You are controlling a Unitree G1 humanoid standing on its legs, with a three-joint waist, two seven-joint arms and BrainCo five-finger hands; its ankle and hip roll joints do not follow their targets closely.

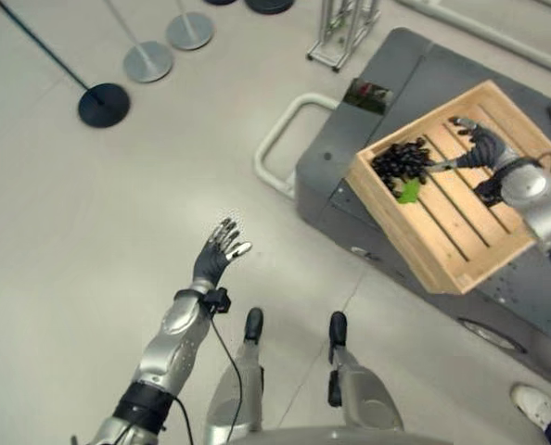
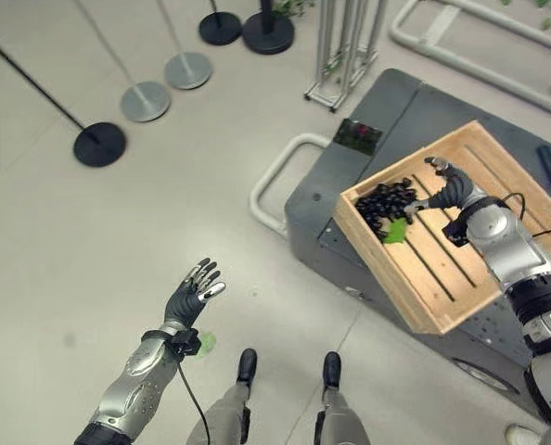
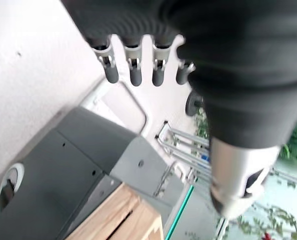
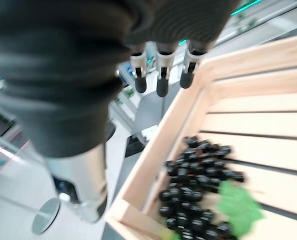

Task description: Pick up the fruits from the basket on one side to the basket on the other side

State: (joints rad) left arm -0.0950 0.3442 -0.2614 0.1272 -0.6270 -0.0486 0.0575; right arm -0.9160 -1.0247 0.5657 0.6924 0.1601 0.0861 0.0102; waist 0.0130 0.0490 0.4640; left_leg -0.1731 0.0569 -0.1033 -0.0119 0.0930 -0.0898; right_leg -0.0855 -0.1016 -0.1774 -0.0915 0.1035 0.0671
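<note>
Dark grapes (image 1: 401, 162) with a green leaf lie in the wooden crate (image 1: 415, 243) at centre right, just left of the right hand (image 1: 480, 146), fingers extended, empty, far nearer than the open left hand (image 1: 216, 255) at lower left.

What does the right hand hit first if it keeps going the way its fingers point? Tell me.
Probably the bunch of dark grapes with its green leaf, lying in the wooden crate. The right hand points across the slats toward it, open. Its height above them is unclear.
</note>
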